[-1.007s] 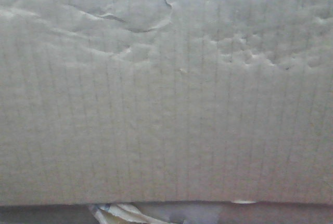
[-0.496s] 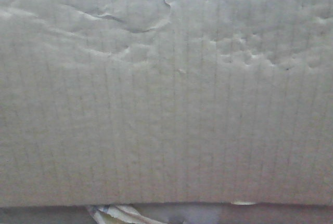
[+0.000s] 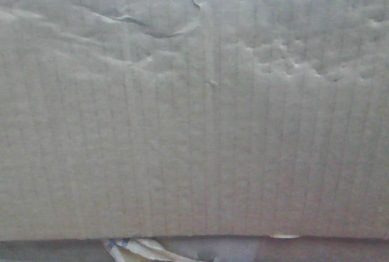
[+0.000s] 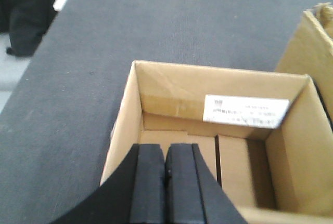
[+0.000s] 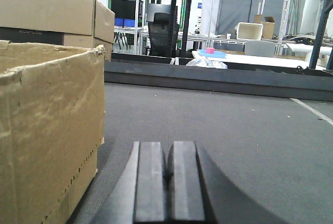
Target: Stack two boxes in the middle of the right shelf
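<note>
The left fingers (image 4: pixel 158 159) are sitting closed on nothing above the open, empty-looking carton (image 4: pixel 161 86) on the grey bench (image 4: pixel 78 78); a second carton (image 4: pixel 307 52) is standing just right of it. The right fingers (image 5: pixel 158 159) are also closed and empty beside a dented carton (image 5: pixel 47 130), possibly that same one. Looking light but stiff, each is wanting a grip on a wall rim near a corner.
</note>
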